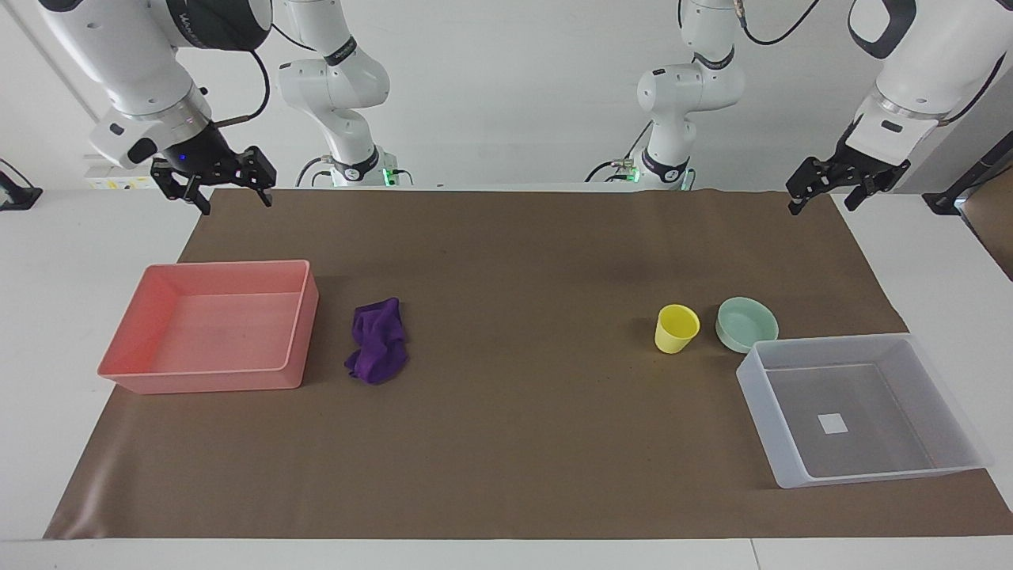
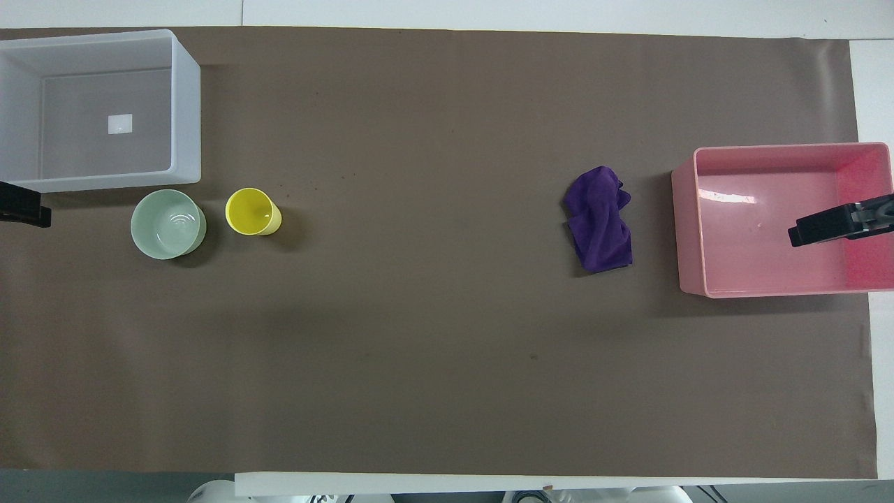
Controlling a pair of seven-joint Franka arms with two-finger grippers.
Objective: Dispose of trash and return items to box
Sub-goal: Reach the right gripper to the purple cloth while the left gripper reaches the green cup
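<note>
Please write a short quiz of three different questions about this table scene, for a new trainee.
1. True or false: the small yellow plastic cup lies inside the translucent whitish plastic box.
2. Which item stands beside the cup, closer to the box?
A. crumpled purple cloth rag
B. shallow mint-green bowl
C. pink rectangular tray
3. Fill in: the rag lies beside the ___ tray.

Key: 1 false; 2 B; 3 pink.

The purple rag is soft, wrinkled cloth. The yellow cup, mint bowl and pink tray look like smooth plastic; the box is translucent. A matt brown sheet covers the counter.
</note>
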